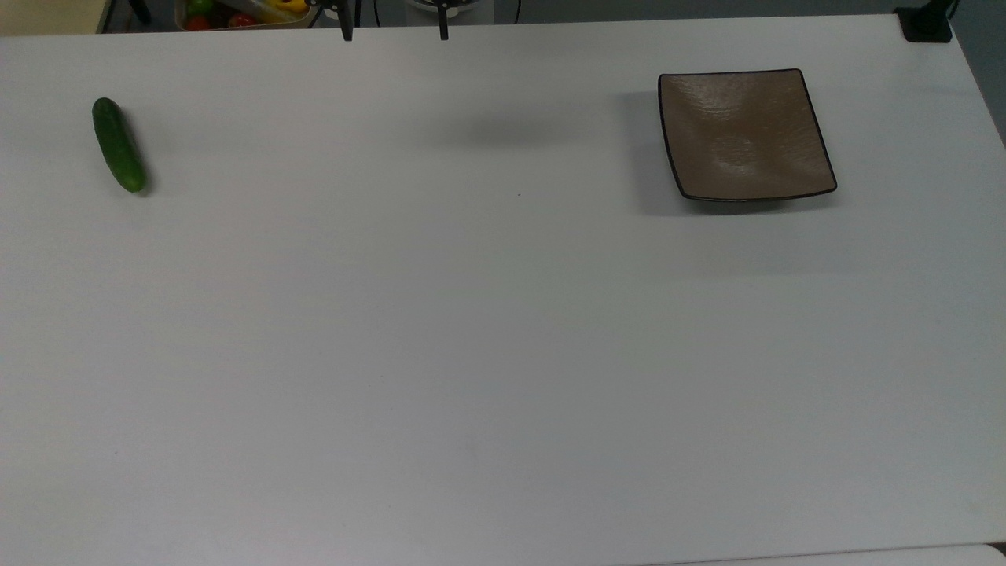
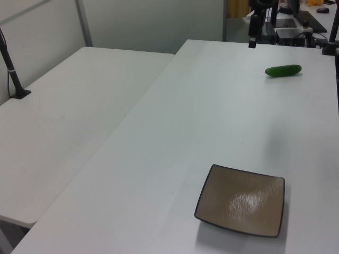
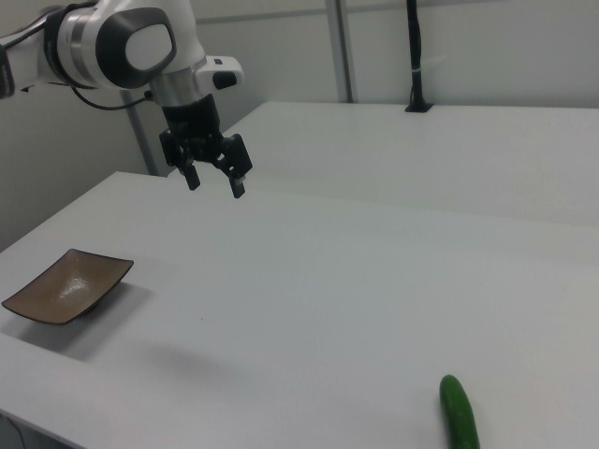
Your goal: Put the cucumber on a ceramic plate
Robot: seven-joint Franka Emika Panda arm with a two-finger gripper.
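Overhead, the jaws [image 3: 214, 180] hang spread and empty above the tabletop [image 3: 374, 281]; the cucumber [image 3: 460, 412] lies well off toward the right view's right, the ceramic plate [image 3: 64, 286] toward its left.

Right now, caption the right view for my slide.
Open claw hovers above the white table, between empty brown plate and green cucumber.
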